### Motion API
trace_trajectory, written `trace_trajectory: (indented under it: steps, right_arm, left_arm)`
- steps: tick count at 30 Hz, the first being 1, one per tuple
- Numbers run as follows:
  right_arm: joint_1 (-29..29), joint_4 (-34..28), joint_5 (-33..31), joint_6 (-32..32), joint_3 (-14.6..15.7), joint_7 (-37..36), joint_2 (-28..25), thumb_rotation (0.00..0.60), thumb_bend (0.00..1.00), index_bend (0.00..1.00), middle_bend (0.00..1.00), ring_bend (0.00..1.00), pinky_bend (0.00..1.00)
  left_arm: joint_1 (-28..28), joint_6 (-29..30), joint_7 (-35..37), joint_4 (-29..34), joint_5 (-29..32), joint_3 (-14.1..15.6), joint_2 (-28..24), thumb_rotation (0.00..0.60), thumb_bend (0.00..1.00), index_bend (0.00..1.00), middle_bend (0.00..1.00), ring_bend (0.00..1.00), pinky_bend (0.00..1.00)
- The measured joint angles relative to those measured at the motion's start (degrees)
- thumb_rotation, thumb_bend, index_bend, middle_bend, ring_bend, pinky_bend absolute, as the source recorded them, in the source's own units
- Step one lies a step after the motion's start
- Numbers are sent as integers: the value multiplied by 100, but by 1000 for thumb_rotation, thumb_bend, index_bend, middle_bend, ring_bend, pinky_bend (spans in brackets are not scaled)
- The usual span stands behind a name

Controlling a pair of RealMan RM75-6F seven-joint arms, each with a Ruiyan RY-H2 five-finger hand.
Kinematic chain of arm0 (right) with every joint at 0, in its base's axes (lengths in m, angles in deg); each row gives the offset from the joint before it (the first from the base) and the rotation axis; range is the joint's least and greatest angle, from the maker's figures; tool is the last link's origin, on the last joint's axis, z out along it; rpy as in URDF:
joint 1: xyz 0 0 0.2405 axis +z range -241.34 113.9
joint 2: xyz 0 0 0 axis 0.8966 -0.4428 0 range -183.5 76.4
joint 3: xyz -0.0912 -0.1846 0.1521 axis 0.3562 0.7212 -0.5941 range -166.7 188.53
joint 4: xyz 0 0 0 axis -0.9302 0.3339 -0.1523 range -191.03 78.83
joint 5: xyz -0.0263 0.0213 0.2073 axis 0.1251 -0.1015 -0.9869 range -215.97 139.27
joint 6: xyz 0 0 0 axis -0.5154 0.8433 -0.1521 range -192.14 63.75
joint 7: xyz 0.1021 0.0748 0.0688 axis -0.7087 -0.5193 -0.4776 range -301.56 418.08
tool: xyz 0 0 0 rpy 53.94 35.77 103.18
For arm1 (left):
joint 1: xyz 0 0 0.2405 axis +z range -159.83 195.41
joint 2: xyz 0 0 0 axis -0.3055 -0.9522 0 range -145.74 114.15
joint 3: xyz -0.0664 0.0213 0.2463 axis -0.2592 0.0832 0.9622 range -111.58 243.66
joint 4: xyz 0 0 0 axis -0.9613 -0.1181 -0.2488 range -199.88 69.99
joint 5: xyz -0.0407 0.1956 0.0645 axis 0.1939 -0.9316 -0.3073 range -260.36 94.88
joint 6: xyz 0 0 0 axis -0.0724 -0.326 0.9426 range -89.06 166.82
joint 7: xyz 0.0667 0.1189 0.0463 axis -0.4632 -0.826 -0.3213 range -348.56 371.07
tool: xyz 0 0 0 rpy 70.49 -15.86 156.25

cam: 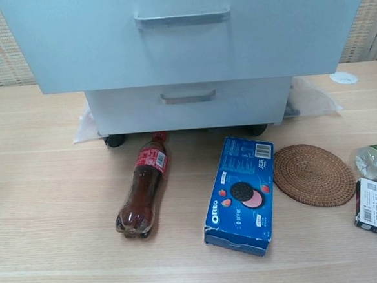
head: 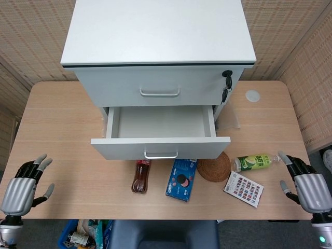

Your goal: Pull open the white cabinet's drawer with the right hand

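Note:
The white cabinet (head: 158, 36) stands at the back middle of the table. Its middle drawer (head: 160, 139) is pulled out, with an empty inside and a metal handle (head: 161, 155) on its front. The upper drawer (head: 160, 92) is closed. In the chest view the pulled-out drawer front (cam: 184, 32) fills the top. My right hand (head: 308, 187) is at the table's front right corner, fingers apart, holding nothing, well away from the drawer. My left hand (head: 23, 187) is at the front left corner, also spread and empty. Neither hand shows in the chest view.
In front of the drawer lie a cola bottle (head: 140, 176), a blue Oreo box (head: 181, 180), a round woven coaster (head: 213, 166), a green bottle (head: 254, 162) and a printed card box (head: 244, 189). Keys (head: 226, 83) hang at the cabinet's right. A white disc (head: 252, 95) is at back right.

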Motion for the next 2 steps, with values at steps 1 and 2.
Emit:
trace_trajectory:
  steps: [1,2]
  right_arm:
    - [-15,64,0,-26,-33,-39,47,600,329,66,173,173,351]
    - [-30,116,-1,-52,-67,-69,86,600,329,66,173,173,351]
  left_arm:
    - [5,13,0,-8,-6,1,15,600,337,146,106,158,156]
    - [9,15,-1,-15,-6,3,23,600,336,146,106,158,156]
